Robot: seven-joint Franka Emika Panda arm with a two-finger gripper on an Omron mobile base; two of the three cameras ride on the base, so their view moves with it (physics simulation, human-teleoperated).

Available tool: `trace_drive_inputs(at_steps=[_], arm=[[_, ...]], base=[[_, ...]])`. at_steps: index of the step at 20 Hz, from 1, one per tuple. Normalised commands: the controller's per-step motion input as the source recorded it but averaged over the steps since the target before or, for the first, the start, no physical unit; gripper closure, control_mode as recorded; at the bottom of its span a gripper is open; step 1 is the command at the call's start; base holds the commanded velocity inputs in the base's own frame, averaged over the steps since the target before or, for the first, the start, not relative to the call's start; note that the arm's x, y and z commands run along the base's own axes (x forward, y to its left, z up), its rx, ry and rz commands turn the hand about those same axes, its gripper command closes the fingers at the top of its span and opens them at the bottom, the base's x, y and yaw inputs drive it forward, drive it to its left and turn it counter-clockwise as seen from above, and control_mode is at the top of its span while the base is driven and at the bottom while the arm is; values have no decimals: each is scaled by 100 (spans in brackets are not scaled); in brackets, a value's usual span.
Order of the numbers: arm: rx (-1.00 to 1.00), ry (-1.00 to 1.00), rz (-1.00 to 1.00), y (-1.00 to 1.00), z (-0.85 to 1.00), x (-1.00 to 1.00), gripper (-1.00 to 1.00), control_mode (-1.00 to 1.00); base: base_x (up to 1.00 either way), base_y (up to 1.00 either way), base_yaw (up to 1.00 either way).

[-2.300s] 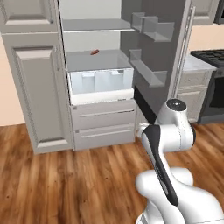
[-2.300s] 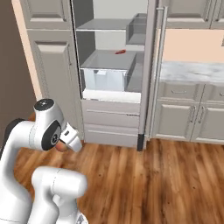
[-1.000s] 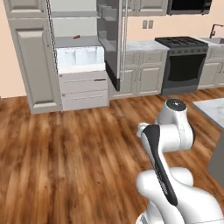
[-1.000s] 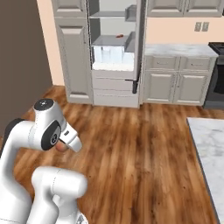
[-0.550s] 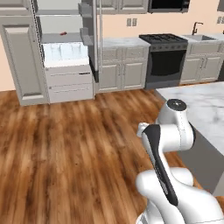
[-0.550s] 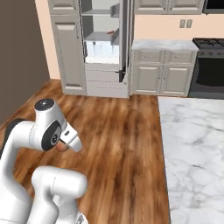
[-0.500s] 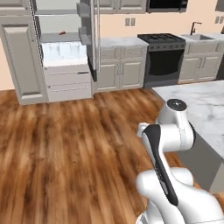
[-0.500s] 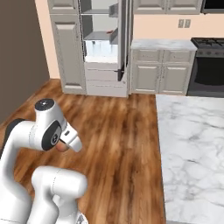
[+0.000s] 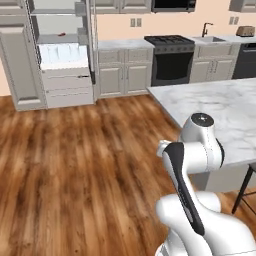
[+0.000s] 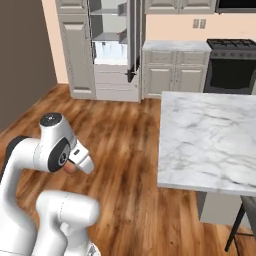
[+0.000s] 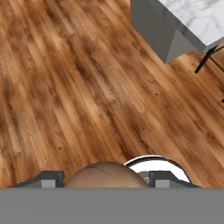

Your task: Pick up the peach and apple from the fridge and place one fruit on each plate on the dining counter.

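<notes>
1 fruit, peach (image 11: 107, 176), held btwn the gripper (image 11: 105, 180) tips. 1 fridge (image 9: 62, 52), doors open. 1 dining counter (image 10: 210, 142), marble. 1 stove (image 9: 172, 60), 1 sink faucet (image 9: 205, 28), 1 stool (image 9: 247, 186) at counter's near edge.

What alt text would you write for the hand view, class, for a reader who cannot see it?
The hand is shut on a round orange-brown fruit, probably the peach, seen above a wooden floor. A corner of the marble dining counter sits at upper right.
</notes>
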Motion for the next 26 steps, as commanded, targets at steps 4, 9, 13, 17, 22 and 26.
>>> trace_drive_inputs(at_steps=[4,9,13,17,22,26], arm=[[0,0,0,0,0,0,100,100],[0,0,0,0,0,0,100,100],[0,0,0,0,0,0,100,100],[0,0,0,0,0,0,100,100],[0,0,0,0,0,0,100,100],[0,0,0,0,0,0,100,100]], base=[[-22,-67,0],[0,-93,0],[0,-100,0],[0,-96,0],[0,-73,0],[0,-41,0]])
